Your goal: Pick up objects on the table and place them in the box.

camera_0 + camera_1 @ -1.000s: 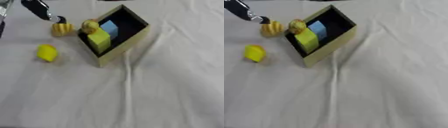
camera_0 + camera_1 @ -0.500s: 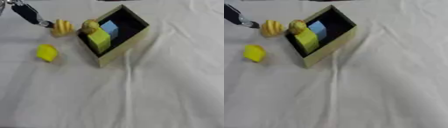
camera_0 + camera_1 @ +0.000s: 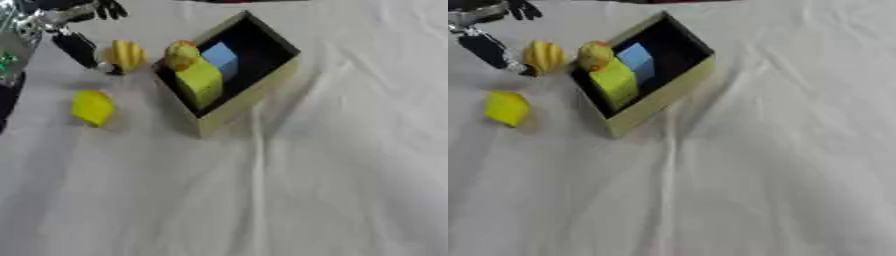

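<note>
An open cardboard box [image 3: 254, 97] with a dark inside lies askew at top centre. It holds a yellow-green block [image 3: 199, 82] and a blue block [image 3: 220, 57]; a round yellow-orange thing [image 3: 181, 52] sits at its left rim. A ribbed yellow object [image 3: 125, 54] lies just left of the box. A yellow lemon-like object [image 3: 92, 106] lies further left and nearer. My left hand [image 3: 80, 47] comes in from the top left corner, open, one straight dark finger reaching down beside the ribbed object's left side. Whether it touches I cannot tell.
A white wrinkled cloth [image 3: 289, 190] covers the table, with a long fold running down from the box's near corner. My left hand's silver body is at the top left edge.
The left hand's finger drew back left from the top of the ribbed object, then came down to its lower left side. The objects and box stayed put.
</note>
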Controlling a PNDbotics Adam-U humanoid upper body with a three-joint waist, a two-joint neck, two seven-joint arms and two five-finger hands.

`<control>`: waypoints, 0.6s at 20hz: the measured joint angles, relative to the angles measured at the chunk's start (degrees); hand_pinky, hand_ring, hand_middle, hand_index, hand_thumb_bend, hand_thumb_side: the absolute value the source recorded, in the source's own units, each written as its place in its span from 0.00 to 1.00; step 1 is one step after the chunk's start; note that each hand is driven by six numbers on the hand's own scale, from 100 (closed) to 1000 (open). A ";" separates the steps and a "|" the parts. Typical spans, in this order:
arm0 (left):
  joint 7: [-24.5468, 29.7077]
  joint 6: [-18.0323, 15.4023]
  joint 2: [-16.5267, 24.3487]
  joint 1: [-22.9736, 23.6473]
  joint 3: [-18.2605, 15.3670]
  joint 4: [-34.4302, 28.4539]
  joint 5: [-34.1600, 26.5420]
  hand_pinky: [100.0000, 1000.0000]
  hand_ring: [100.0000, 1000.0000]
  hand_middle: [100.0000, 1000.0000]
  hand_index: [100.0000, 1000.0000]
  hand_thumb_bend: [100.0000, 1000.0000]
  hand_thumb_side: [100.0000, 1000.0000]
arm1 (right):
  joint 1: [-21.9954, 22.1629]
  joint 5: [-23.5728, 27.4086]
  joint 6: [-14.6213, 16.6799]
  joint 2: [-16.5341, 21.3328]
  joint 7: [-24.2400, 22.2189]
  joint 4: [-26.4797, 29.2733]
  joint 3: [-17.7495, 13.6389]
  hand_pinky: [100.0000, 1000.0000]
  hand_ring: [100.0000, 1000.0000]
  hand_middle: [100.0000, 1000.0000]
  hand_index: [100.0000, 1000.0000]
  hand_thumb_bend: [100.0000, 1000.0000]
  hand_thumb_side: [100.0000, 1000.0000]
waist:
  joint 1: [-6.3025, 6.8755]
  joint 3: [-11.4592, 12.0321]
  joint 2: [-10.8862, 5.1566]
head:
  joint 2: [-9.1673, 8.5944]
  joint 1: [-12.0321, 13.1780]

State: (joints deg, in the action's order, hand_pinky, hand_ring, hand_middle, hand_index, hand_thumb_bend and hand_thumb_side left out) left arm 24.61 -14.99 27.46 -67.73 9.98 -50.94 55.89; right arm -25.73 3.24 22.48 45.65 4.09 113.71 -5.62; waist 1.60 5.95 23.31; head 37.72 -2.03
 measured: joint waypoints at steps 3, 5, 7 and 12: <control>-1.19 0.87 -0.47 -0.21 -0.74 1.67 2.02 0.79 0.76 0.72 0.86 0.65 0.26 | -0.01 -0.03 -0.05 -0.01 -0.14 0.00 0.00 0.84 0.76 0.56 0.71 0.00 0.41 | 0.00 -0.06 0.22 | -0.25 0.24; -2.00 1.43 -0.72 -0.33 -1.30 2.71 3.71 0.79 0.76 0.72 0.86 0.63 0.26 | -0.01 -0.04 -0.08 -0.02 -0.24 0.00 0.00 0.84 0.76 0.56 0.71 0.00 0.41 | 0.00 -0.11 0.41 | -0.51 0.39; -2.63 1.92 -0.82 -0.38 -1.78 3.67 5.06 0.79 0.76 0.72 0.86 0.61 0.26 | -0.01 -0.04 -0.09 -0.02 -0.26 0.00 0.00 0.84 0.76 0.56 0.71 0.00 0.41 | 0.00 -0.18 0.44 | -0.54 0.48; -4.45 2.81 -0.99 -0.47 -2.71 5.31 7.31 0.79 0.76 0.72 0.85 0.49 0.27 | -0.02 -0.04 -0.08 -0.03 -0.32 0.00 0.00 0.84 0.76 0.56 0.71 0.00 0.42 | -0.03 -0.35 0.71 | -0.98 0.75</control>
State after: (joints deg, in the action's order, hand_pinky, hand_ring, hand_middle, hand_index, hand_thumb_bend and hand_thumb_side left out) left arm 20.16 -12.17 26.47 -68.19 7.27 -45.62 63.20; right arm -25.75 3.19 22.40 45.62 3.78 113.71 -5.62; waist 1.57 5.60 24.02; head 36.73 -1.28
